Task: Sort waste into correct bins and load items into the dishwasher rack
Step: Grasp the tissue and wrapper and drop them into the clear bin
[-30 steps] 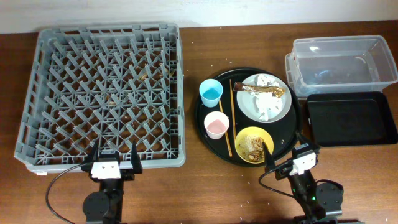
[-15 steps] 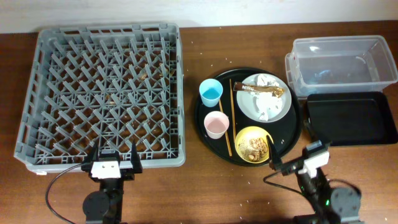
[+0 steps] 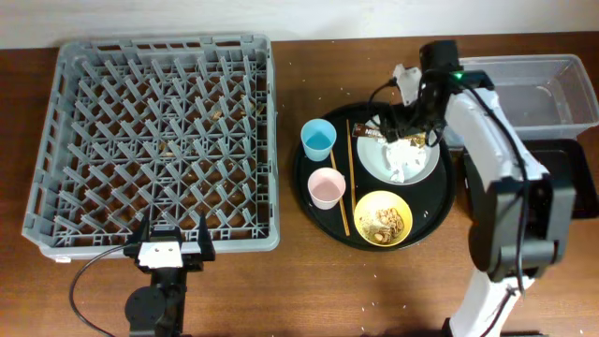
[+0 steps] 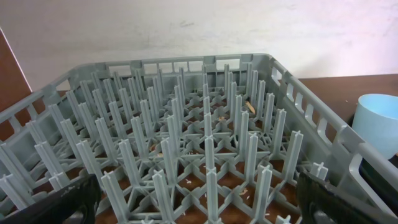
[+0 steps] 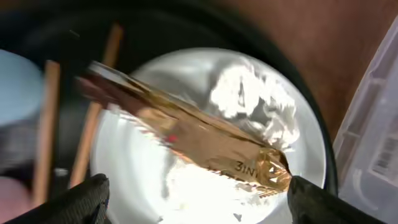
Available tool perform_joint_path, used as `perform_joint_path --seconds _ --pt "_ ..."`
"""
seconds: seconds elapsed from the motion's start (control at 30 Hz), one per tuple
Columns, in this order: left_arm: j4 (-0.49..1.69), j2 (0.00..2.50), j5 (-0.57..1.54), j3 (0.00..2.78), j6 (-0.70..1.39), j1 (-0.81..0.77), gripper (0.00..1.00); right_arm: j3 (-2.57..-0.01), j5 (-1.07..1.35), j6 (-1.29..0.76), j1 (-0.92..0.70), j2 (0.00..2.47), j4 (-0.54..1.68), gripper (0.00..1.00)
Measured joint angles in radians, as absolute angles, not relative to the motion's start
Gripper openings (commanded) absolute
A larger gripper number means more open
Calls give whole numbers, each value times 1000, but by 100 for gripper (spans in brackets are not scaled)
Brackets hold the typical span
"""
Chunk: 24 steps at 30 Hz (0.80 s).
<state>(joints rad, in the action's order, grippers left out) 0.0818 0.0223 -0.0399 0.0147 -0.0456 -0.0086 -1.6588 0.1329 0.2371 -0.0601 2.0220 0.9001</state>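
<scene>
The grey dishwasher rack (image 3: 159, 140) fills the left side and the left wrist view (image 4: 186, 124). My left gripper (image 3: 173, 245) (image 4: 199, 208) is open and empty at the rack's near edge. My right gripper (image 3: 412, 131) (image 5: 196, 208) is open, hovering over the pale grey plate (image 3: 398, 164) (image 5: 124, 162). The plate holds the brown wrapper (image 3: 374, 133) (image 5: 199, 140) and white napkins (image 3: 404, 161) (image 5: 249, 93). The blue cup (image 3: 318, 139) (image 4: 379, 121), pink cup (image 3: 326, 187), yellow bowl (image 3: 383, 218) with scraps and chopsticks (image 3: 348, 178) (image 5: 93, 118) sit on the round black tray (image 3: 304, 187).
The clear tub (image 3: 533, 89) (image 5: 373, 137) stands at the back right. The flat black tray (image 3: 582, 159) lies in front of it, partly hidden by my right arm. Rice grains are scattered on the rack floor and the brown table.
My right arm has swung from the table's front edge up and back over the plate. The left arm has not moved.
</scene>
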Motion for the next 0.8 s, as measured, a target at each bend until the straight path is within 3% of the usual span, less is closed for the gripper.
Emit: perform_joint_path --seconds 0.1,0.13,0.2,0.23,0.37,0.5,0.57,0.7,0.73,0.77,0.8 --pt "81 22 -40 15 -46 -9 100 -1659 67 247 -60 2175 891 95" --pt "81 22 -40 15 -46 -9 100 -1664 49 251 -61 2202 886 88" --pt "81 22 -40 15 -46 -9 100 -1677 38 257 -62 2212 881 9" --pt "82 22 -40 15 -46 -9 100 -1679 33 261 -62 2214 883 4" --pt "82 22 -40 15 -46 -9 100 -1705 39 212 -61 2215 945 4" --pt "82 22 -40 15 -46 -9 100 -2033 41 76 -38 2135 1182 4" --pt "82 22 -40 15 -46 -9 100 -2177 38 -41 66 2032 1211 4" --pt "82 22 -40 15 -46 -9 100 -2174 22 -268 331 2046 1068 5" --pt "82 22 -40 15 -46 -9 100 -2160 22 -315 363 2080 1003 36" --pt "81 22 -40 15 -46 -9 100 -2156 22 -337 374 2119 970 47" --pt "82 22 -40 15 -46 -9 100 -2152 23 -353 371 2155 933 70"
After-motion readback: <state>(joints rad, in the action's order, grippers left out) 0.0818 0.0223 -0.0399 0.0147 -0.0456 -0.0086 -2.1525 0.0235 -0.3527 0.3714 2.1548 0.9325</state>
